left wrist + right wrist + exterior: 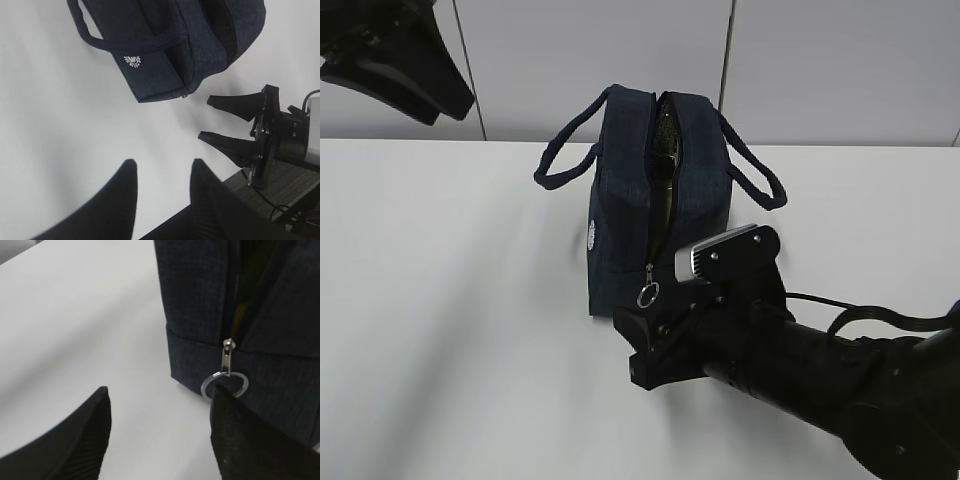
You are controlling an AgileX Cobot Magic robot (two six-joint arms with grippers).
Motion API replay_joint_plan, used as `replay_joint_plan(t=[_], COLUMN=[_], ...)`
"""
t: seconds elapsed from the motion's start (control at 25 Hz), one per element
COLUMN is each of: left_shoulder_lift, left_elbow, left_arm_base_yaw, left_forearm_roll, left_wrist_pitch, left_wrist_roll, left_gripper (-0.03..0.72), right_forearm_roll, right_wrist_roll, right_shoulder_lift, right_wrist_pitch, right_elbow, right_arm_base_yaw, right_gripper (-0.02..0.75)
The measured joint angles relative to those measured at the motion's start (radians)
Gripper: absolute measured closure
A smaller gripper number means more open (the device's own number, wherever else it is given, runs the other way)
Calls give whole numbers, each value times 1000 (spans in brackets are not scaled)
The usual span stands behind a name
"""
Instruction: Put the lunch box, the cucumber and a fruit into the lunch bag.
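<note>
1. Lunch bag [625,190]: dark navy, standing upright on the white table [440,300], its two loop handles hanging out to either side
2. Zipper: run open along the bag's top, a dark gap showing; the contents cannot be made out
3. Ring pull [225,384]: metal, hanging low on the bag's near end
4. Right gripper [160,432]: jaws spread and empty, low at the bag's near end, one fingertip just below the ring
5. Left gripper [160,192]: fingers apart, nothing between them, held above the table, well away from the bag
</note>
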Motion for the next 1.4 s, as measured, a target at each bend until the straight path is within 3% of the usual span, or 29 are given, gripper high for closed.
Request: replay_joint_plan(t=[0.96, 1.4], left_shoulder_lift=[0, 0], left_elbow=[0, 0], left_arm_base_yaw=[0, 0], left_forearm_roll=[4, 4], left_wrist_pitch=[0, 0], left_wrist_roll=[0, 0], left_gripper=[449, 449], right_forearm_roll=[165, 173], right_wrist_roll=[53, 60], right_shoulder_lift=[82, 115], right_wrist_pitch=[6, 115], right_elbow=[-60, -134], right_arm_base_yaw=[0, 0], right_gripper=[270, 270])
